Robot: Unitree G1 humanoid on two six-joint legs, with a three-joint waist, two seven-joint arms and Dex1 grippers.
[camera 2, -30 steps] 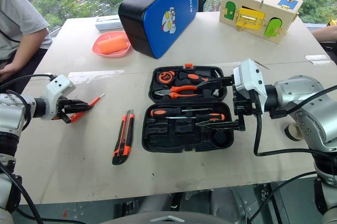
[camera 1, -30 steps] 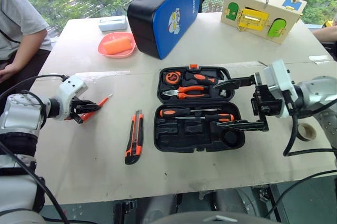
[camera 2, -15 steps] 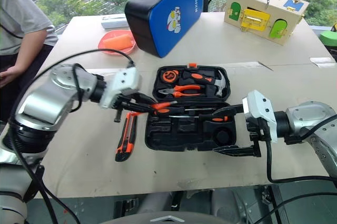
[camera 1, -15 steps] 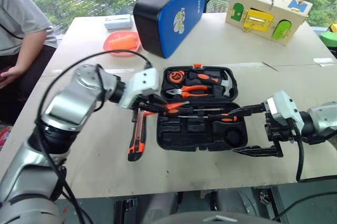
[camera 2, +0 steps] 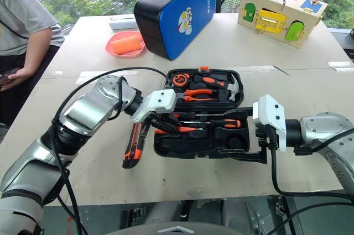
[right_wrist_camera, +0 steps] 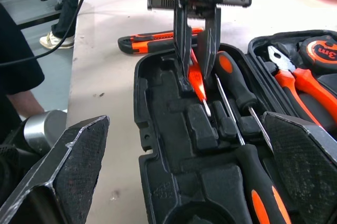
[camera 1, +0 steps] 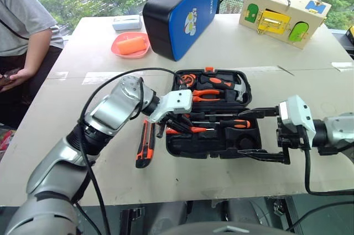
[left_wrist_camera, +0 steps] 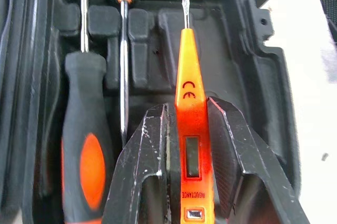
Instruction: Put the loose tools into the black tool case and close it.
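Over the open black tool case (camera 1: 213, 127), head views: left gripper (camera 1: 176, 126), formerly off at table's left, now pinching slim orange screwdriver (camera 1: 191, 129); right gripper (camera 2: 235, 135) spread wide, lower than before. Left wrist view: screwdriver clamped between fingers (left_wrist_camera: 145, 155), tip above an empty recess. Right wrist view: utility knife (right_wrist_camera: 158, 41) beside case.

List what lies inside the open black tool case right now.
The black moulded tool case holds two black-and-orange screwdrivers, orange pliers, a hammer and an orange tape measure. The left gripper and its slim orange screwdriver cover some recesses.
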